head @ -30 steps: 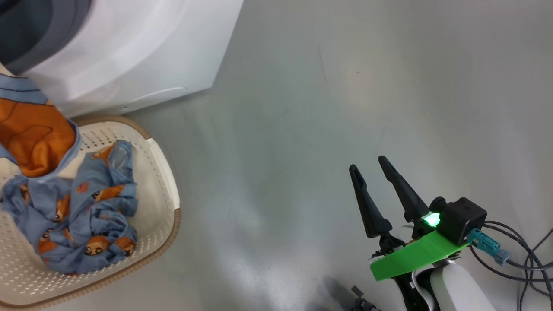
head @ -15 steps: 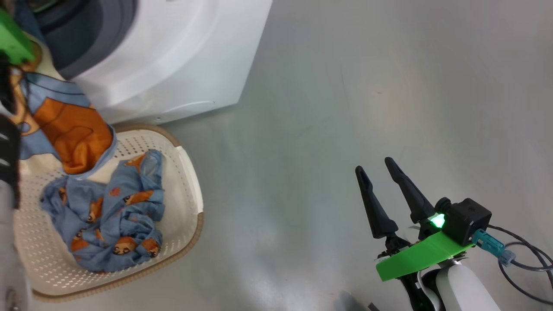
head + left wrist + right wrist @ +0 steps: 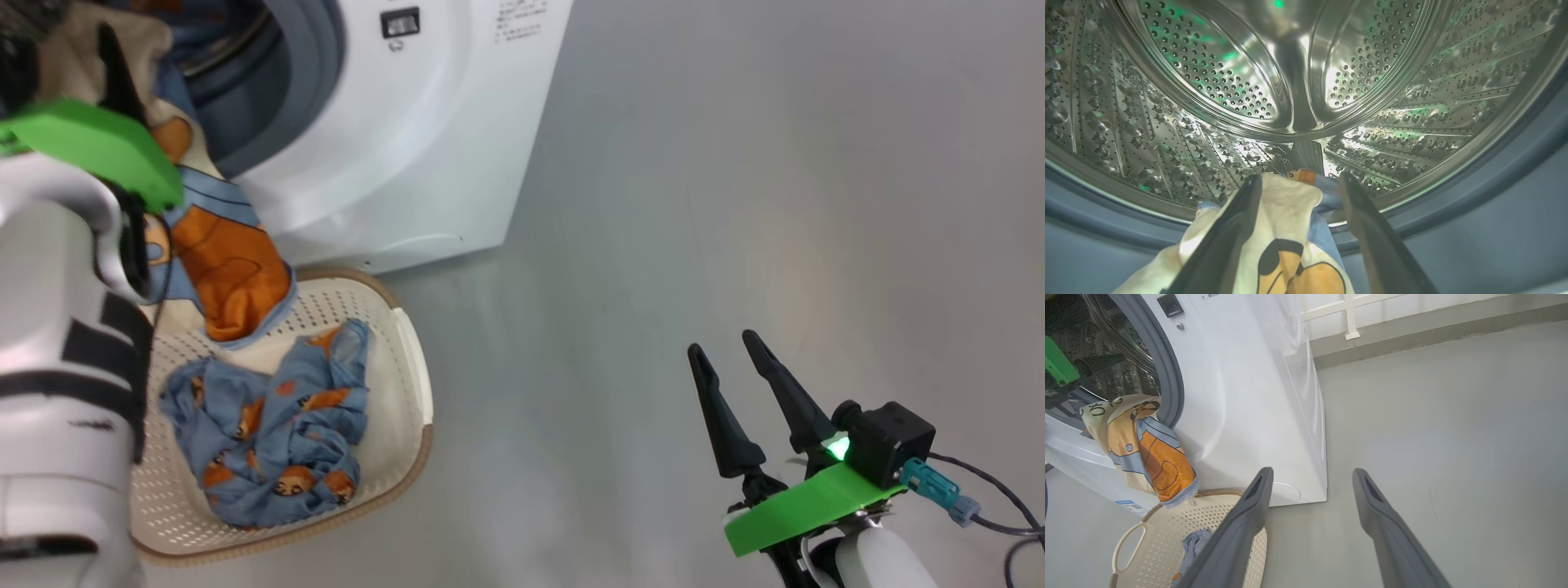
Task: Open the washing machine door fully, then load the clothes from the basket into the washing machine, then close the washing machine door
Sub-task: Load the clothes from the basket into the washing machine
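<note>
The left gripper (image 3: 1301, 178) is at the mouth of the washing machine (image 3: 424, 147), with its 2 fingers spread apart and pointing into the steel drum (image 3: 1208, 61). A cream and orange cloth (image 3: 229, 269) lies beneath the fingers and hangs down from the opening over the basket (image 3: 412, 384). The basket stands on the grey floor (image 3: 735, 163) just in front of the machine, with blue clothes (image 3: 269, 433) inside. The right gripper (image 3: 722, 343) is over the floor well apart from the basket, fingers apart, holding nothing.

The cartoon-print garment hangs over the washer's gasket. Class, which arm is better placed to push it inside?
Left. The left end effector sits open at the drum mouth, the garment lying beneath its fingers; the right end effector hangs over the floor, apart.
</note>
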Controlling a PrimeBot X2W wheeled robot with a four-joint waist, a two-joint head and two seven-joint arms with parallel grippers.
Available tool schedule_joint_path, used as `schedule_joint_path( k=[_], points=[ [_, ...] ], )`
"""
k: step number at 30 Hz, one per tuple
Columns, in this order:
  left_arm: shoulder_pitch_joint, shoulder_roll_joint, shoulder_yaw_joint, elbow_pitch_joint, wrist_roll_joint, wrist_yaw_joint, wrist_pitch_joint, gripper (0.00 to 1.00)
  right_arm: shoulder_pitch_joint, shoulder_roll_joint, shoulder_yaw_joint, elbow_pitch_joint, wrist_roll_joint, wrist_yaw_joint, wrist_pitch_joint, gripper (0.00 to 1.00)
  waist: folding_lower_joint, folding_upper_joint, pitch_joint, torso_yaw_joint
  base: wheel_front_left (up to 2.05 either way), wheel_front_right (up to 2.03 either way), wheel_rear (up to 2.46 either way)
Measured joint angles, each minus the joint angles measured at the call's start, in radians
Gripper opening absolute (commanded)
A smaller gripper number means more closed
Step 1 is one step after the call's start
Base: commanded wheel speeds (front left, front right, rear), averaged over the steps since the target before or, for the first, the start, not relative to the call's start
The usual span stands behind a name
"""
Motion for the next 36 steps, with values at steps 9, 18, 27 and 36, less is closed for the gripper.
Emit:
schedule_joint_path(
  k=[9, 18, 27, 36],
  points=[
    [0.182, -0.039, 0.017, -0.089, -0.023, -0.033, 0.0, 1.0, 0.047, -0.023, -0.034, 0.003, -0.004, 0.0, 0.0, 1.0, 0.0, 0.0, -0.1, 0.045, 0.0, 0.0, 0.0],
    [0.39, -0.077, 0.014, -0.215, -0.023, -0.066, 0.0, 1.0, 0.12, -0.04, -0.066, 0.001, -0.006, 0.0, 0.0, 1.0, 0.0, 0.0, -0.211, 0.105, 0.0, 0.0, 0.0],
    [0.584, -0.105, 0.014, -0.411, -0.022, -0.088, 0.0, 1.0, 0.127, -0.05, -0.069, -0.011, -0.006, 0.0, 0.0, 1.0, 0.0, 0.0, -0.245, 0.155, 0.0, 0.0, 0.0],
    [0.77, -0.109, -0.008, -0.586, -0.025, -0.1, 0.0, 1.0, 0.138, -0.056, -0.071, -0.018, -0.013, 0.0, 0.0, 1.0, 0.0, 0.0, -0.235, 0.169, 0.0, 0.0, 0.0]
  ],
)
